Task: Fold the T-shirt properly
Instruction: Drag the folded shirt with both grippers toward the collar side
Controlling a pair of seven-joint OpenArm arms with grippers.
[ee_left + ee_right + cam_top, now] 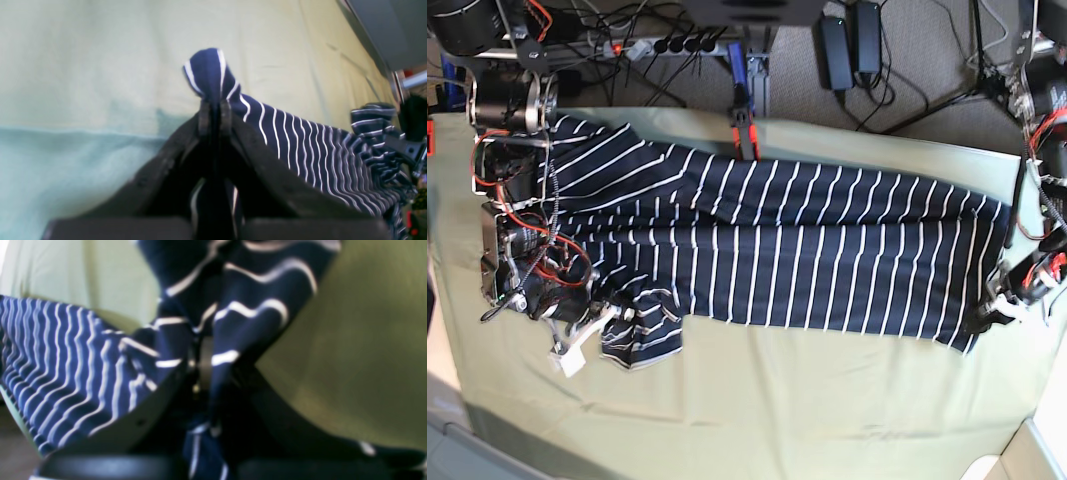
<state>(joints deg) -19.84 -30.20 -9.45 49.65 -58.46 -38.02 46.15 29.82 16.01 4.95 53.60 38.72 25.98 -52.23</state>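
Closest to us in the left wrist view, our left gripper (215, 111) is clenched on a pinch of the T-shirt (300, 146), a small striped nub of fabric poking up past the fingertips (204, 116) while more of it runs down between the fingers toward the camera. In the right wrist view our right gripper (201, 363) is likewise clamped on the T-shirt (66, 380), bunched folds of navy and white spilling over and above the closed jaws; the picture is blurred, so we cannot tell which part of the garment is held. Beyond both grips lies the olive-green cloth (100, 66) that covers the work surface. From the base view we see the T-shirt (767, 250) spread wide across the olive-green cloth (777, 400), stretched between our two arms: the left gripper (989, 318) holds the lower corner at that view's right edge, and the right gripper (617, 315) sits at the lower part of the shirt on that view's left, beside a sleeve (642, 335) that hangs out below the body of the garment. Farther back, past the cloth's far edge, a red clamp (745, 135) stands at the table's rim, with a power strip (672, 45) and loose cables (897, 70) on the floor behind.
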